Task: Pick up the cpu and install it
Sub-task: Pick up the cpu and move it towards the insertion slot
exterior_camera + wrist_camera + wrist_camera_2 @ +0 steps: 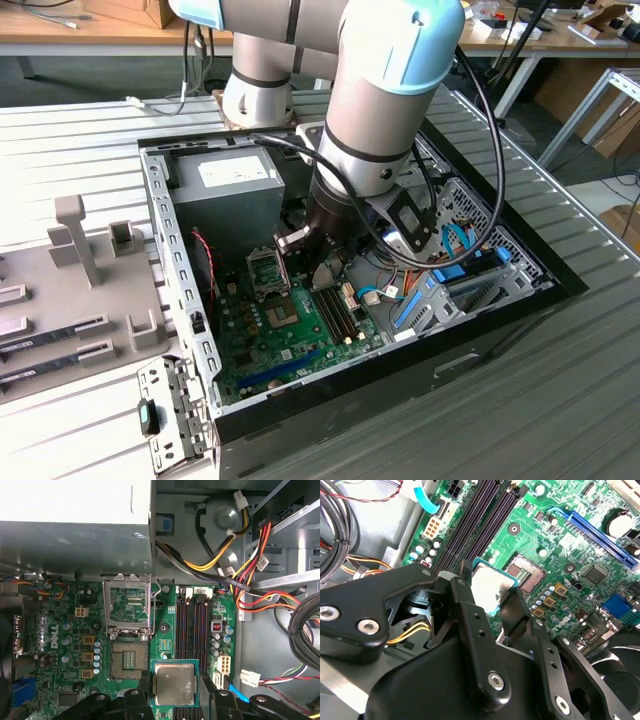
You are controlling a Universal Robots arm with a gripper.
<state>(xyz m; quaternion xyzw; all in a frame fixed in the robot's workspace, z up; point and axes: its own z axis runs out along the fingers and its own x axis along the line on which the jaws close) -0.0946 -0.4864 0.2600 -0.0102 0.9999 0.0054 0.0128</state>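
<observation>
Exterior view: on its left lay a grey moulded parts tray (60,290); further right stood the open black computer case (480,340), where the arm's black two-fingered gripper (175,684) hung inside. In the first wrist view its fingers (144,692) were partly closed, clamping the small square silver-topped, green-rimmed cpu (174,690) over the green motherboard (75,630), near the open metal-framed socket (129,661).

Bright even light; case (166,232) interior shaded; power supply (75,500) glares white in first wrist view.
</observation>
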